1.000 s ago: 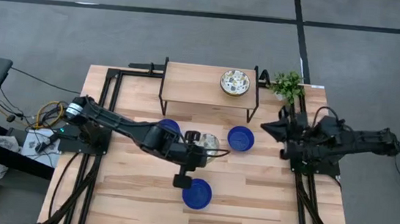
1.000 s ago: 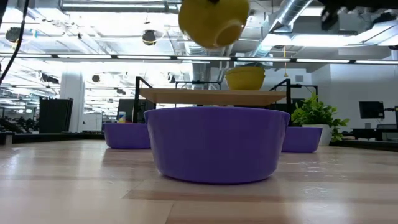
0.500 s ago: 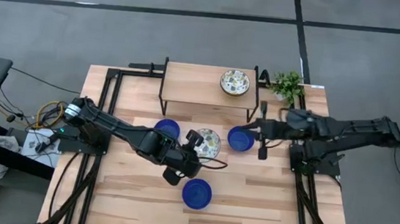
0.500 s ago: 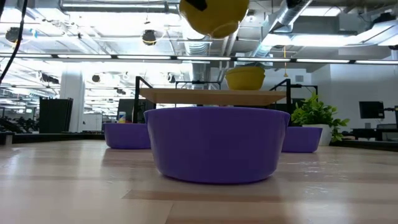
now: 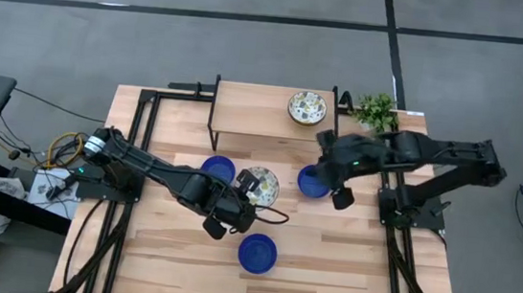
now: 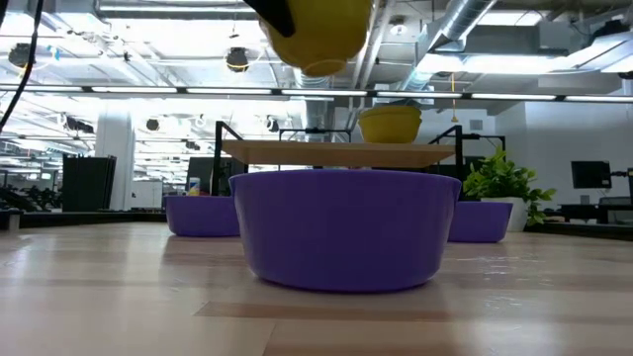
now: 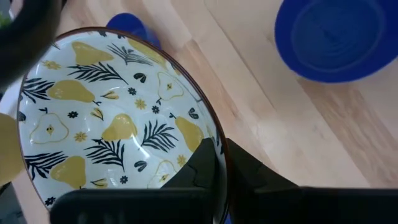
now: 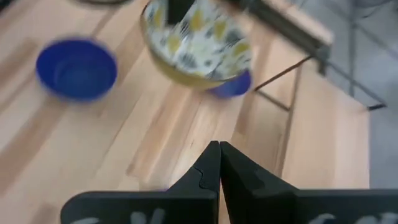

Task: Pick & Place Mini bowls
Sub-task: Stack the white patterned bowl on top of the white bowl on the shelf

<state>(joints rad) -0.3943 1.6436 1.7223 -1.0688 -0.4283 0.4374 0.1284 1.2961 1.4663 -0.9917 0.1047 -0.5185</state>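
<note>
The left claw (image 7: 217, 168) was clamped on the rim of a pear-patterned bowl (image 5: 260, 186), holding it above the surface (image 5: 348, 251). The right claw (image 8: 219, 163), fingers pressed together, hovered over a blue bowl (image 5: 310, 182) beside it.

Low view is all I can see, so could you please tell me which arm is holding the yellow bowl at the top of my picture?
Observer: The left tool holds it, clamped on the rim of the patterned bowl.
Operator: Thank you. Is anything inside it?
Observer: No, it is empty. Its inside is white with yellow pears and dark leaves.
Operator: And where is the other arm?
Observer: The right tool is shut on nothing and hovers close by the right-hand blue bowl.
</note>
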